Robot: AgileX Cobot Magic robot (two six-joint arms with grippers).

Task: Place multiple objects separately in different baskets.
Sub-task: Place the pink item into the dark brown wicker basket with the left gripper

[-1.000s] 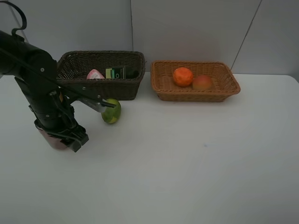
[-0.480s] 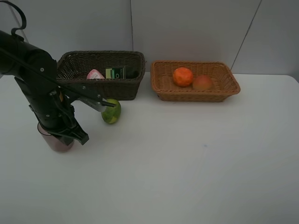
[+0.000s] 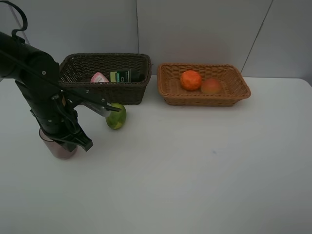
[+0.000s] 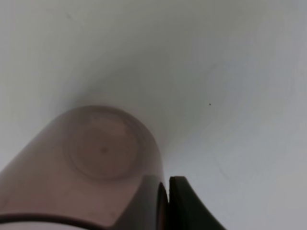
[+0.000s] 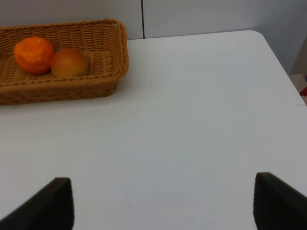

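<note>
The left gripper (image 3: 67, 141) sits low over the white table (image 3: 195, 170) at the left side of the exterior high view, positioned at the translucent mauve plastic cup (image 3: 57, 147). The cup stands upright on the table. In the left wrist view, one black fingertip (image 4: 184, 203) presses against the cup wall (image 4: 96, 163); the fingers are clamped on the cup.

The green round fruit (image 3: 116, 116) rests on the table just in front of the dark brown woven wicker basket (image 3: 105, 90), near its right end. Inside this basket lie the pink white-capped bottle (image 3: 99, 77) and the black rectangular bottle (image 3: 122, 76), side by side.

The light orange-tan woven wicker basket (image 3: 204, 97) stands just to the right of the dark basket. It contains the orange fruit (image 3: 190, 80) and the red-yellow peach-like fruit (image 3: 211, 86), which are touching each other.

The right gripper (image 5: 163, 201) appears only in the right wrist view. Its two black fingers are spread wide apart and hold nothing. It hangs over bare table, well apart from the tan basket (image 5: 62, 86).
</note>
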